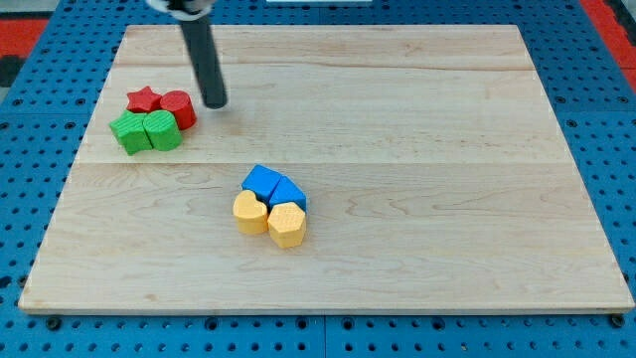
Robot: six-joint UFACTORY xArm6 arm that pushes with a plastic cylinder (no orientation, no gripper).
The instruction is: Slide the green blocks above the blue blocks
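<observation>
My tip (pixel 216 102) sits just to the view's right of the red cylinder (pixel 179 107), bare rod, gripping nothing. Left of that cylinder, the red star (pixel 145 98); below it, two green blocks (pixel 146 131) side by side. Well down-right of it, two blue blocks (pixel 273 186) touching two yellow blocks (pixel 269 219) beneath them.

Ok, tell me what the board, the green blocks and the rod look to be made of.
The board looks like pale, unpainted wood: lengthwise grain and plank seams show, finish matte. The green blocks seem to be painted wood or plastic, with even, opaque colour and a faint sheen; which one is unclear. The rod is dark and smooth with a slight gloss, perhaps metal or plastic; my tip sits just right of the red blocks.
</observation>
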